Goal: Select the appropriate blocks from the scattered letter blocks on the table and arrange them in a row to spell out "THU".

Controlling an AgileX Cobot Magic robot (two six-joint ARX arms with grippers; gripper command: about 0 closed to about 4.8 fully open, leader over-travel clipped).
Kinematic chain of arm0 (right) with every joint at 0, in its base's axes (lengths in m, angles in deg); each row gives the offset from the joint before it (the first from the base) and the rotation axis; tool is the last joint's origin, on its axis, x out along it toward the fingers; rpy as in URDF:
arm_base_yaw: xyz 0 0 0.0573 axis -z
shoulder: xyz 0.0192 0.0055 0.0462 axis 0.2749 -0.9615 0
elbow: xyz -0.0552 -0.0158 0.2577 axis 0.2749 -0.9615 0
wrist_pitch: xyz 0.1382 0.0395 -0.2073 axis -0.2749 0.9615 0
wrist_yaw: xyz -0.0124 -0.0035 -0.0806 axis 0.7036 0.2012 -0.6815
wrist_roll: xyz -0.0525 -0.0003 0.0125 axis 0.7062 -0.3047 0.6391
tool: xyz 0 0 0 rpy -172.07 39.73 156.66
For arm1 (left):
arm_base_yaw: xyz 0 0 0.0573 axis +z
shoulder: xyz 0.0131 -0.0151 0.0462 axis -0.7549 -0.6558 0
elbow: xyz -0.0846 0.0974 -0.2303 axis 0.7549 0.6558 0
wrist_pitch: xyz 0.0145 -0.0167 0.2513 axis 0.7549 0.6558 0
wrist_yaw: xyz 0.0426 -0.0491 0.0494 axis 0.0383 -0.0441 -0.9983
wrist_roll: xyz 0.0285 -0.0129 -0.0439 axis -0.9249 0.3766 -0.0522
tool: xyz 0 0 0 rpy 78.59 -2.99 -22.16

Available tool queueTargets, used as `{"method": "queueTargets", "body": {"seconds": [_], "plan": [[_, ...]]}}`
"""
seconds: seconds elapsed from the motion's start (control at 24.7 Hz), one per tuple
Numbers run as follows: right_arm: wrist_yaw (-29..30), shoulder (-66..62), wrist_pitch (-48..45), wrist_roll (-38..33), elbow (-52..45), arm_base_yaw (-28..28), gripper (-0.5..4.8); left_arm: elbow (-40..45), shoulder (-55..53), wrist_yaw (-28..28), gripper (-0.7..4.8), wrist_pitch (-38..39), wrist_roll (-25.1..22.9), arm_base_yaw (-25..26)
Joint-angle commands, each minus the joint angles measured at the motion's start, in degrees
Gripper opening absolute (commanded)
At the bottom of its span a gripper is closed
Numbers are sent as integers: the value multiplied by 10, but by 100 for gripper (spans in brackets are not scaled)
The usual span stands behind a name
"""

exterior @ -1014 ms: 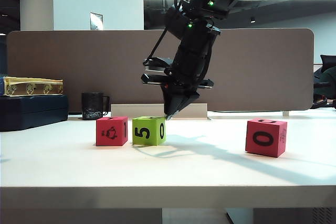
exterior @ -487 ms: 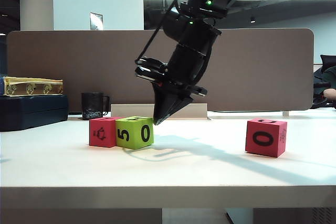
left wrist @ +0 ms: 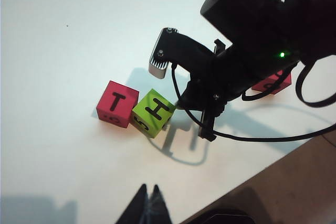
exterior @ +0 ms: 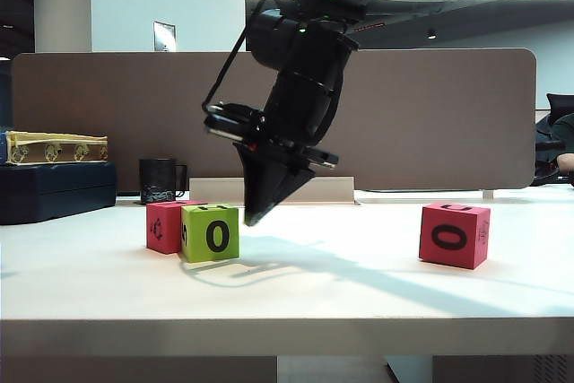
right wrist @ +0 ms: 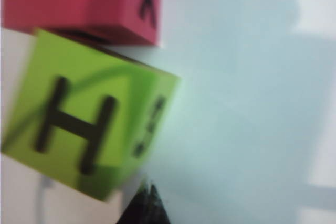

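Right gripper (exterior: 252,219) — fingers pressed together, tip just beside green H block (exterior: 210,232), which touches red T block (exterior: 163,226) toward table's (exterior: 341,284) left edge. Second red block (exterior: 455,234) well apart, toward right edge. Left gripper (left wrist: 147,206) — fingers together, holding nothing, hovering above table.

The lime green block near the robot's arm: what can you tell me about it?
The lime green foam-like cube sits flat on the white table, turned at an angle. Its top face carries a black H, and a side face shows a black 0. One corner presses against the pinkish-red cube with a T on top. The shut right gripper hangs close beside it; whether they touch cannot be told.
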Motion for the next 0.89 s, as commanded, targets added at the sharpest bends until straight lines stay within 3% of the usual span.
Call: {"method": "queueTargets", "body": {"seconds": [0.04,0.89], "plan": [[-65,7,17,2,15,-2,-1,-1,2,2,-6,-3,0,0],[-33,0,17,3,45,-20,-2,-1,2,3,-6,1,-1,0]]}}
